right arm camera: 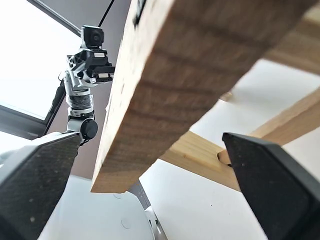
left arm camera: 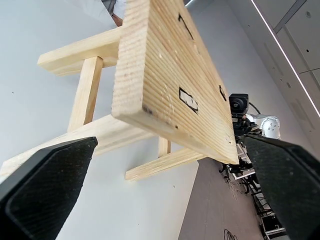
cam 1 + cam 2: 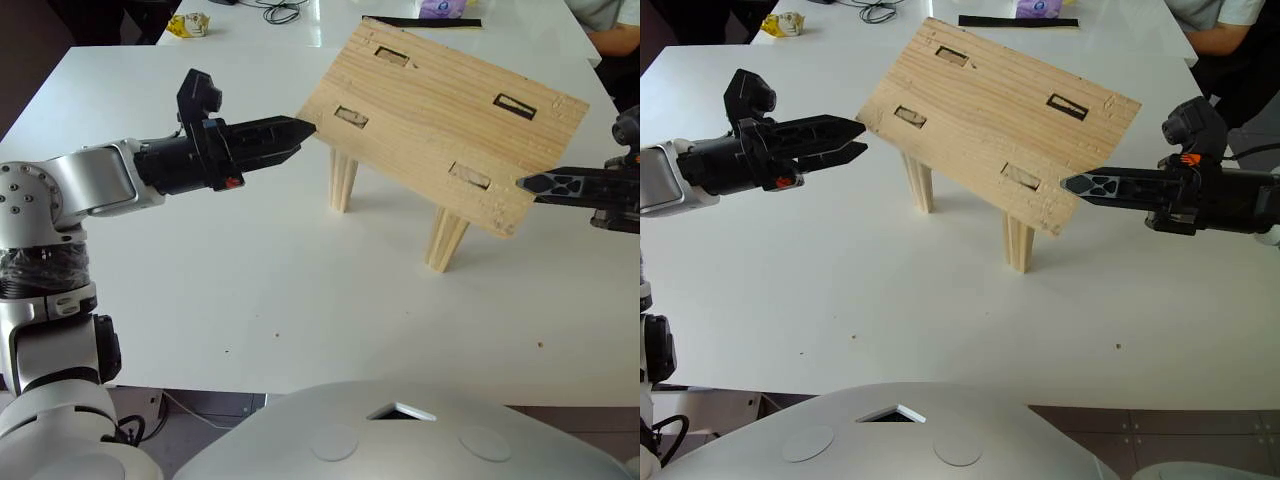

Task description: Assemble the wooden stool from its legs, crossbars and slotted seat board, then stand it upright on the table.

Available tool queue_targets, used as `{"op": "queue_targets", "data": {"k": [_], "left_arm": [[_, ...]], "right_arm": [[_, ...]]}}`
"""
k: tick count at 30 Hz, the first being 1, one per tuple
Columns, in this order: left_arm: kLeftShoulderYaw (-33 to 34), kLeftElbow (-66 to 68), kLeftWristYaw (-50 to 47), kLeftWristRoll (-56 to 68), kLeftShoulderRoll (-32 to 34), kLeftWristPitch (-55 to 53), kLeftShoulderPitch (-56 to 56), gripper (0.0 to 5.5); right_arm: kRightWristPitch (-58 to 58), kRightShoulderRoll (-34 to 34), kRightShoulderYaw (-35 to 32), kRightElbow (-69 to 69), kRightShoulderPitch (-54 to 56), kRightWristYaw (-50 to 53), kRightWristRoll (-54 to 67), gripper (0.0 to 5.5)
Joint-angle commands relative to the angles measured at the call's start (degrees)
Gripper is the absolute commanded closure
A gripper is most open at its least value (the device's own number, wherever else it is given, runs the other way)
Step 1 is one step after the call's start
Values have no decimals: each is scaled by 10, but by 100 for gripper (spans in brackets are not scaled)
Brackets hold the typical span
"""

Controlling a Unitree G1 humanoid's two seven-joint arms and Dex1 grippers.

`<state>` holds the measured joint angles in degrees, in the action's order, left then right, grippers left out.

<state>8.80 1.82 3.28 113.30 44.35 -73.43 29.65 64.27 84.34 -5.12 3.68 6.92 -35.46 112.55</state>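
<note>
The wooden stool stands on the white table (image 3: pixel 250 300) with its slotted seat board (image 3: pixel 440 110) on top, sloping down toward me. Two splayed legs (image 3: pixel 343 180) (image 3: pixel 445 240) show under it, and crossbars (image 2: pixel 160 165) join the legs below the board. My left gripper (image 3: pixel 303 132) is open at the board's left corner, its black fingers (image 2: pixel 45 190) spread to either side of the board's edge. My right gripper (image 3: pixel 1065 184) is open at the board's near right edge, with its fingers (image 1: pixel 270 170) wide apart around that edge.
At the table's far side lie a crumpled yellow thing (image 3: pixel 190 24), cables (image 3: pixel 280 10), a black strip (image 3: pixel 420 22) and a purple packet (image 3: pixel 442 8). Bare tabletop lies in front of the stool and to its left.
</note>
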Motion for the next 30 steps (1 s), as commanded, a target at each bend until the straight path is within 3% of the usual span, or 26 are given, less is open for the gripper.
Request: {"op": "queue_targets", "data": {"k": [1, 8, 12, 16, 18, 22, 30], "left_arm": [[13, 22, -43, -3, -11, -1, 34, 10], [44, -133, -80, -7, 3, 69, -106, 10], [80, -204, -28, -188, -17, 154, -189, 10], [78, -247, 27, -346, -45, 249, -266, 10], [59, -254, 61, -434, -50, 298, -279, 10], [22, -225, 89, -560, -73, 375, -245, 10], [-62, -137, 98, -832, -142, 553, -252, 10]], "right_arm": [[11, -52, -52, -2, -29, 75, 4, 32], [2, -114, -113, 56, -71, 128, -39, 32], [-46, -167, -132, 84, -119, 116, -196, 32], [-121, -181, -76, 123, -198, 101, -421, 32], [-163, -202, -24, 95, -177, 123, -531, 32], [-252, -312, 42, -2, -77, 203, -695, 32], [-456, -502, 33, -171, -20, 330, -900, 32]]}}
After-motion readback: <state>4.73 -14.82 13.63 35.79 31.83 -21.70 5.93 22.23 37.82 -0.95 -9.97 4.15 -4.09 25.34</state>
